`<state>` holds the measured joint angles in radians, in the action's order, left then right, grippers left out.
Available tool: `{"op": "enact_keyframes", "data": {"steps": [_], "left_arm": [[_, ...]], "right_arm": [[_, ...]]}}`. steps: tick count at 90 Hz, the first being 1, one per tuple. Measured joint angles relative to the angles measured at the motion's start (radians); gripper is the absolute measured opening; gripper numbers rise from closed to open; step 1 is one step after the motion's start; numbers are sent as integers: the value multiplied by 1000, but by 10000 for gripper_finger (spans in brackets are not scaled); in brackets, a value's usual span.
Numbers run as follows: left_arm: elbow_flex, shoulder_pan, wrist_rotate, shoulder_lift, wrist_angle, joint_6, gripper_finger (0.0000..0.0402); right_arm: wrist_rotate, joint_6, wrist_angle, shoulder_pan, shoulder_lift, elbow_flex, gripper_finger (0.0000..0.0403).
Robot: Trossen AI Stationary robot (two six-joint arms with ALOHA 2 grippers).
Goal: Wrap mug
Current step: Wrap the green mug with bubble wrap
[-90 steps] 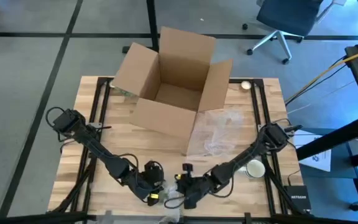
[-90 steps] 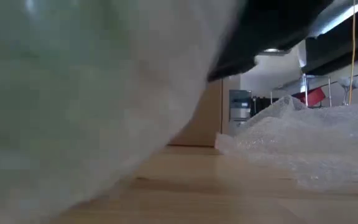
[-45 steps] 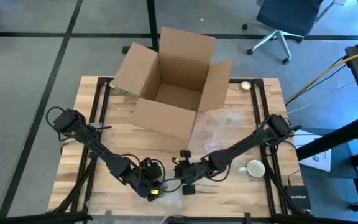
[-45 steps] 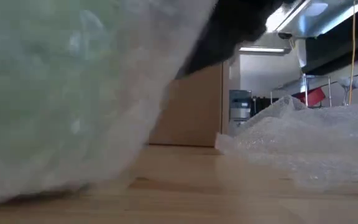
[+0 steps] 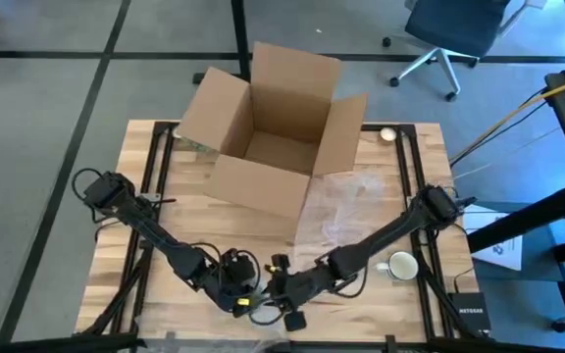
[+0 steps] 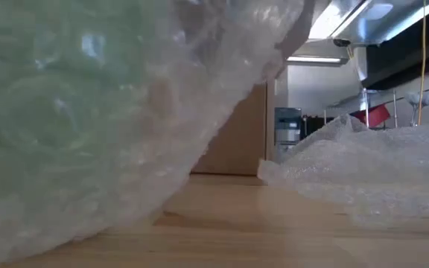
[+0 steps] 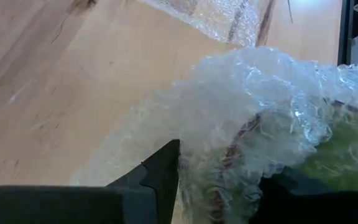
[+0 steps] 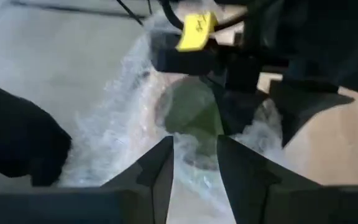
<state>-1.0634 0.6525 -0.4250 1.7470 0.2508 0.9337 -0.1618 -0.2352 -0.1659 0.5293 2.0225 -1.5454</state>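
Observation:
A green mug (image 7: 340, 165) bundled in clear bubble wrap (image 7: 253, 93) lies on the wooden table by its near edge. In the low view the bundle (image 6: 51, 89) fills the left. My left gripper (image 5: 238, 292) is shut on the bundle. My right gripper (image 5: 278, 292) sits just right of it, facing it, its fingers parted. The right wrist view shows the green mug (image 8: 191, 106) behind the left gripper's fingers. My left gripper (image 7: 229, 186) holds the wrapped mug between its two fingers, near the mug's rim (image 7: 238, 140). The wrap lies between the fingers (image 7: 160, 177) and the mug. Whether one finger is inside the mug I cannot tell. The bundle rests on the table. My right gripper (image 8: 194, 171) holds nothing between its two fingers. It comes level from the table's right side, toward the mug.
An open cardboard box (image 5: 273, 127) stands at the far middle of the table. A loose bubble wrap sheet (image 5: 346, 211) lies right of centre, and a white mug (image 5: 400, 265) near the right edge. A small round thing (image 5: 388, 134) lies at the far right.
My right gripper has gone from the near edge toward the far edge, then back toward the left gripper and the mug. In the low view the dark gripper has left the picture and the bubble wrap has been drawn over the green mug.

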Motion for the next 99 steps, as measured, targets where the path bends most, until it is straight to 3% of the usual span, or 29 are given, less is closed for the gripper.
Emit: {"op": "enact_keyframes", "data": {"steps": [19, 30, 69, 99], "left_arm": [[0, 0, 4, 0, -2, 3, 124], [0, 1, 8, 0, -3, 8, 124], [-43, 42, 27, -110, 116, -16, 124], [-44, 84, 13, -164, 103, -45, 124]], "right_arm": [[-48, 1, -291, -9, 161, -258, 110], [-45, -2, -365, -24, 213, -328, 110], [-5, -1, -360, -32, 231, -330, 110], [-7, 4, -354, -46, 234, -327, 110]]}}
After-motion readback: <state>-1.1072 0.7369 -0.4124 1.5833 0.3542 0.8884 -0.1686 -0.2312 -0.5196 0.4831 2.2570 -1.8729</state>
